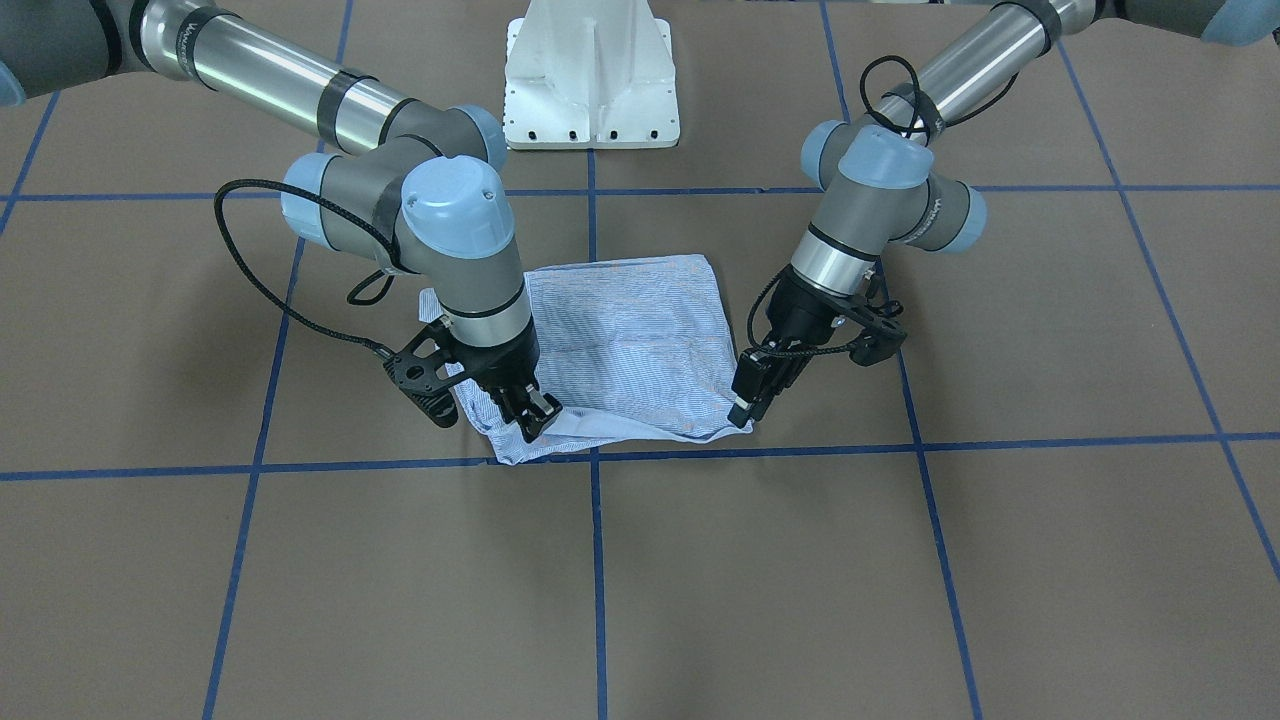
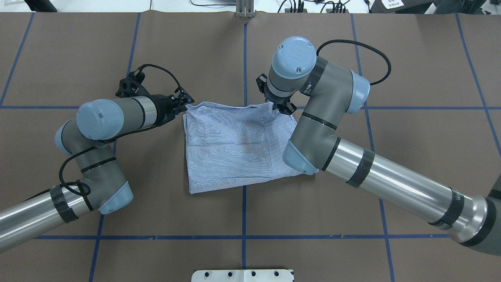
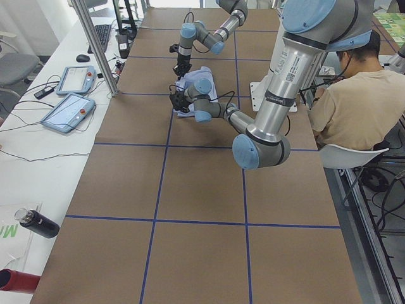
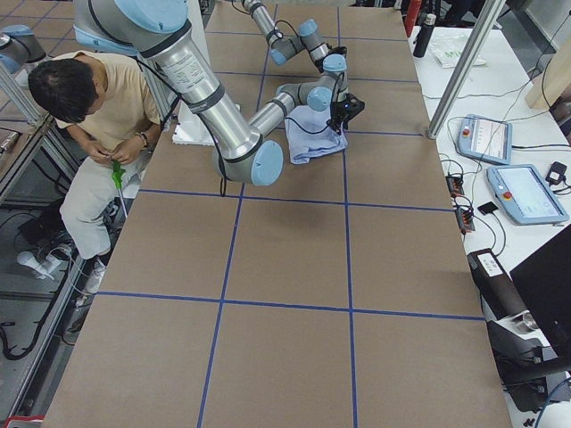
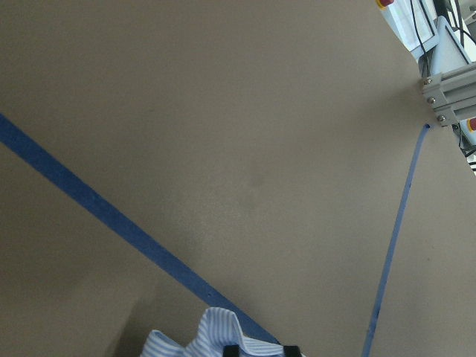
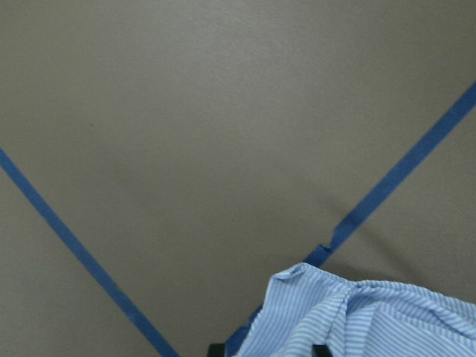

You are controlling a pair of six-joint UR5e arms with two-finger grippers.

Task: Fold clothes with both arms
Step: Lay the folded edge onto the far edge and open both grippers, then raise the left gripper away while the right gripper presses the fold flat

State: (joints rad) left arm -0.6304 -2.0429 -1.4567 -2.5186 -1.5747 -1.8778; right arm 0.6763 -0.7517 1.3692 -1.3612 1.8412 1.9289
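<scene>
While the light blue-and-white striped shirt [image 1: 625,345] lies folded into a rough square on the brown paper-covered table [image 1: 1000,560], the black left gripper [image 1: 745,405] opens at one far corner of it and the black right gripper [image 1: 530,415] opens at the other far corner.

The shirt [image 1: 625,340] was pale blue with fine white stripes. The table [image 1: 900,580] was dull brown, crossed by a grid of blue tape lines [image 1: 597,560]. Both arms were grey and silver with pale blue joint caps: the left arm [image 2: 98,121] and the right arm [image 2: 325,102]. Their grippers and cables were black. The pedestal [image 1: 590,75] was white.
</scene>
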